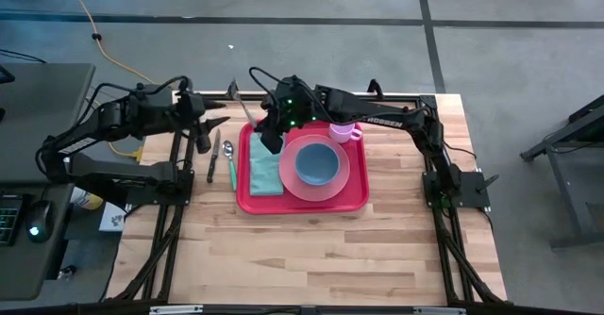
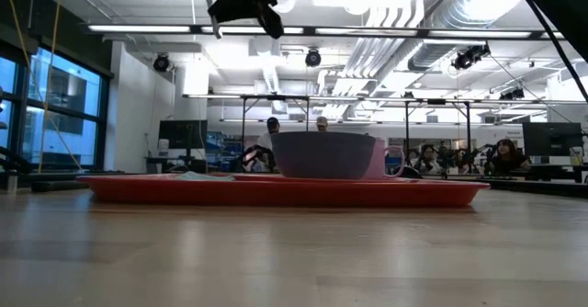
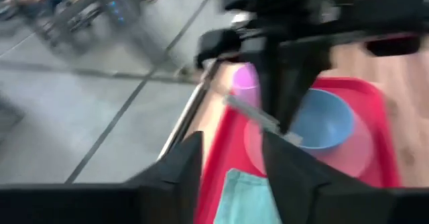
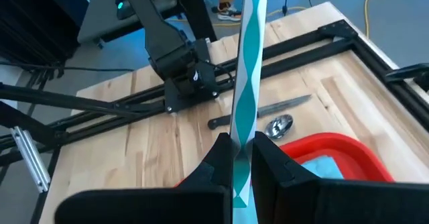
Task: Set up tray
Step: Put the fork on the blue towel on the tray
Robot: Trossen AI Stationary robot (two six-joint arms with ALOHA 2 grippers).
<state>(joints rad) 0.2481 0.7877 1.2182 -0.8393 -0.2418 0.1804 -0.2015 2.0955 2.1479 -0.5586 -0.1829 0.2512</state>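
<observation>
Plainly, the tray (image 1: 302, 207) sits flat at mid-table, already carrying a napkin (image 1: 265, 169), plate (image 1: 332, 185), bowl (image 1: 315, 162) and cup (image 1: 342, 131). It looks like stiff, slick plastic, light in itself but loaded, so the dishes could slide; the raised rim on a long side seems the best hold. Over its far left corner the right gripper (image 4: 242, 158) is clamped on a teal-handled utensil (image 4: 247, 63). Beyond the tray's left edge, the left gripper (image 3: 231, 153) hangs with fingers apart, empty.
</observation>
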